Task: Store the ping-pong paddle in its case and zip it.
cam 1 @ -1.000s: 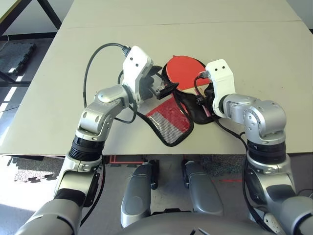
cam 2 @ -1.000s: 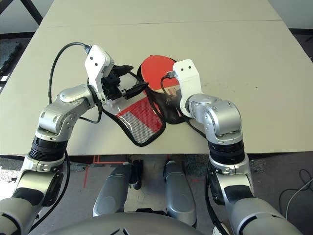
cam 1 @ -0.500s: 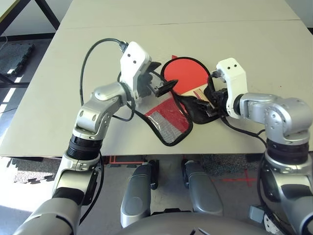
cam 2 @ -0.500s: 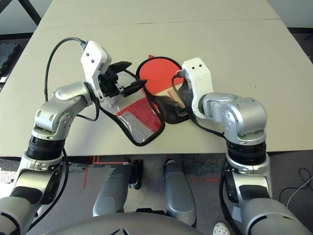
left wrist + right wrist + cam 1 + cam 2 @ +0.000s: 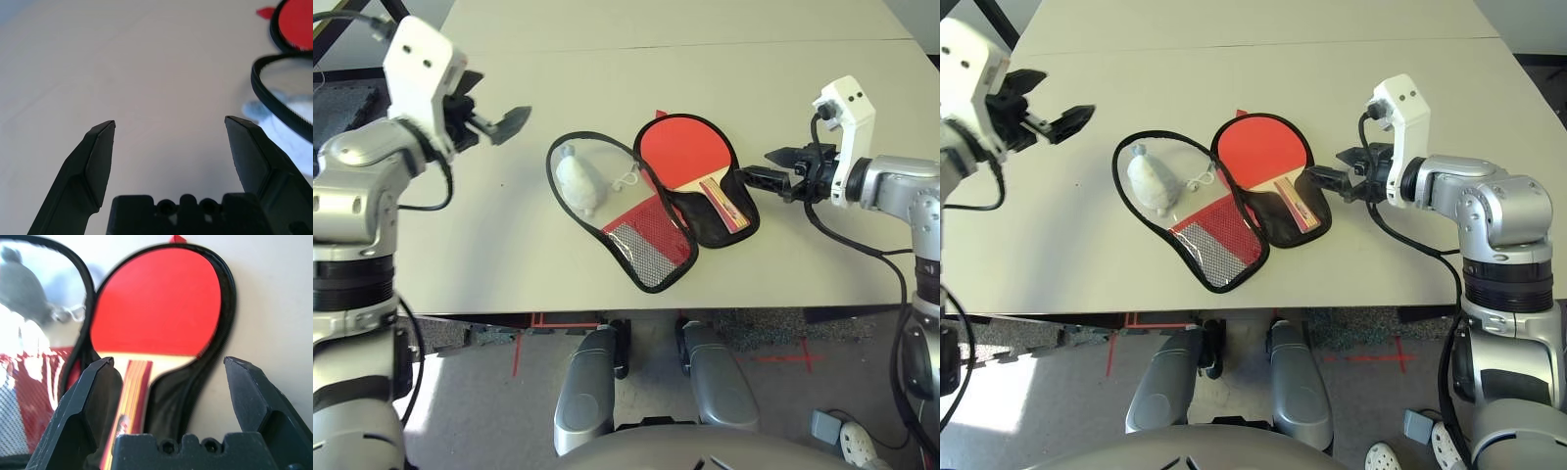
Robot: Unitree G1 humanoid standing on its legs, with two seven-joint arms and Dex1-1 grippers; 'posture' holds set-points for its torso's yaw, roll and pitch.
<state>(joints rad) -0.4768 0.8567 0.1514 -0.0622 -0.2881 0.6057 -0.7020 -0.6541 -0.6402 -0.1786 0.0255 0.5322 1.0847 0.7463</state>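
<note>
The ping-pong paddle (image 5: 680, 152) lies red face up in the right half of the opened case (image 5: 651, 257), its striped handle (image 5: 724, 201) pointing toward the near right. The case's other half is folded out to the left, showing a black zipper edge and a red mesh pocket. My right gripper (image 5: 762, 166) hovers open just right of the handle, pointing at it and touching nothing; the right wrist view shows the paddle (image 5: 156, 303) beyond the spread fingers. My left gripper (image 5: 494, 101) is open and raised far to the left of the case, holding nothing.
A grey-white fuzzy pouch (image 5: 576, 184) with a white cord lies inside the case's left zipper loop. The pale table (image 5: 822, 88) stretches bare to the far side and to the right. Its near edge runs just below the case.
Both arms have drawn back from the case. The right gripper opened, let go at the handle and moved right. The left gripper swung far left, uncovering the fuzzy pouch.
</note>
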